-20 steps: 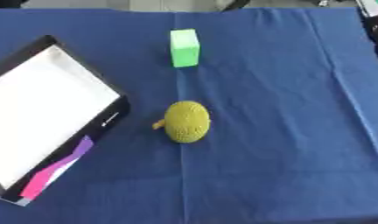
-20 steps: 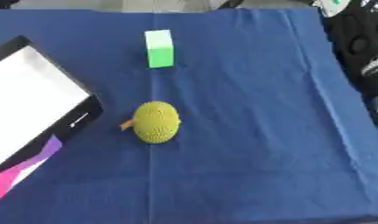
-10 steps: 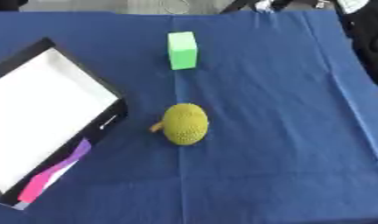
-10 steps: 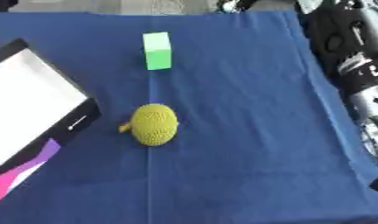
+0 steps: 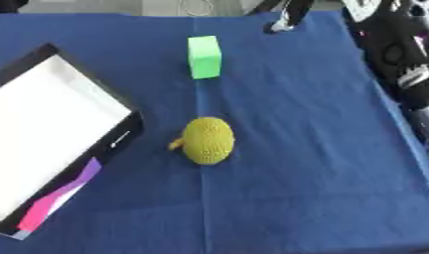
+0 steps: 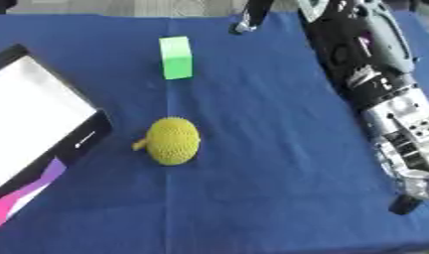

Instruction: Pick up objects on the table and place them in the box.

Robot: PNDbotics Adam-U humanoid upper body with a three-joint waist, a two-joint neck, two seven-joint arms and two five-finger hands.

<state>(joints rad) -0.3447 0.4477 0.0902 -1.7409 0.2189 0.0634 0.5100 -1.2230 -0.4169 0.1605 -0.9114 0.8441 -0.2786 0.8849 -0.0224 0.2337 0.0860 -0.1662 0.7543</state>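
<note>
Blue cloth-covered table (image 5: 296, 198) fills both views. Yellow knitted lemon-shaped toy (image 5: 207, 140) with a small stub on its left side lies mid-frame, slightly left of centre, nothing touching it. Green cube-shaped foam block (image 5: 204, 56) sits in the upper middle, well apart from the toy.

Black-rimmed shallow box with a white interior (image 5: 53, 119) occupies the left side, tilted diagonally; its right rim is near the toy but not touching. A pink and purple patch shows at its lower corner, bottom left of frame. Nothing is in the box in the part that shows.

Right arm, black with silver joints (image 6: 374, 79), comes up the right edge of the right eye view from the lower right. Right hand (image 6: 407, 191) shows at the top edge, only partly in frame, well apart from both objects; cannot tell whether it's released or clenched. Left hand isn't visible in either view.
</note>
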